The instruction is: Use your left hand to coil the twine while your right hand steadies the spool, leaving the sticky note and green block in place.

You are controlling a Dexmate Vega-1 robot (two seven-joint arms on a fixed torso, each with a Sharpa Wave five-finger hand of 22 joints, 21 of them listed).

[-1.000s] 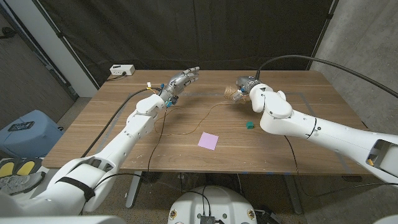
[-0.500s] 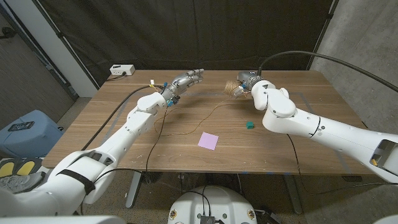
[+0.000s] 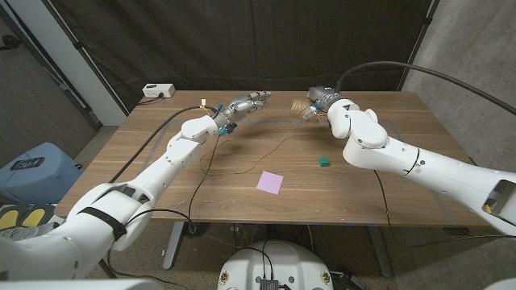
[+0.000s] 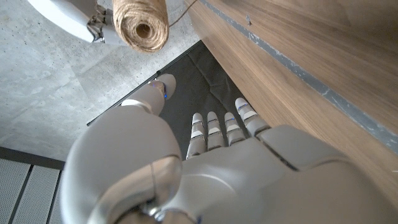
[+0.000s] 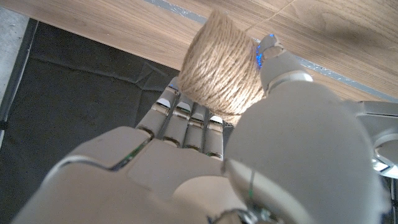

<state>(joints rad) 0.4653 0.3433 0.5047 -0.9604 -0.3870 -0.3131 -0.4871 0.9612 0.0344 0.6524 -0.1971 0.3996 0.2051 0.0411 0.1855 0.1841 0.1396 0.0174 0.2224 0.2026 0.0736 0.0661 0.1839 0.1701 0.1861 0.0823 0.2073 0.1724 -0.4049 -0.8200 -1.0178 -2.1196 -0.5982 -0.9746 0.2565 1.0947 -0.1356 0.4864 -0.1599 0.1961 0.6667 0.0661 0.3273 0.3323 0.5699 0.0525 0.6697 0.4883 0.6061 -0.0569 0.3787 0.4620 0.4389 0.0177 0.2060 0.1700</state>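
My right hand (image 3: 320,102) grips the spool of tan twine (image 3: 301,109) over the table's far edge; the right wrist view shows the spool (image 5: 217,68) pinched between thumb and fingers (image 5: 186,118). A loose strand of twine (image 3: 278,143) trails from it across the wood toward the table's middle left. My left hand (image 3: 247,102) hovers a short way left of the spool, fingers (image 4: 221,127) straight and apart, holding nothing. In the left wrist view the spool (image 4: 142,23) hangs ahead of those fingers. The pink sticky note (image 3: 270,182) and green block (image 3: 323,162) lie nearer the front.
A white box (image 3: 158,90) sits at the table's (image 3: 419,129) far left corner. Black cables run over the left half of the table and along my arms. Dark curtains hang behind the table.
My left hand has moved right and farther back, a little nearer the spool. My right hand has lifted the spool slightly.
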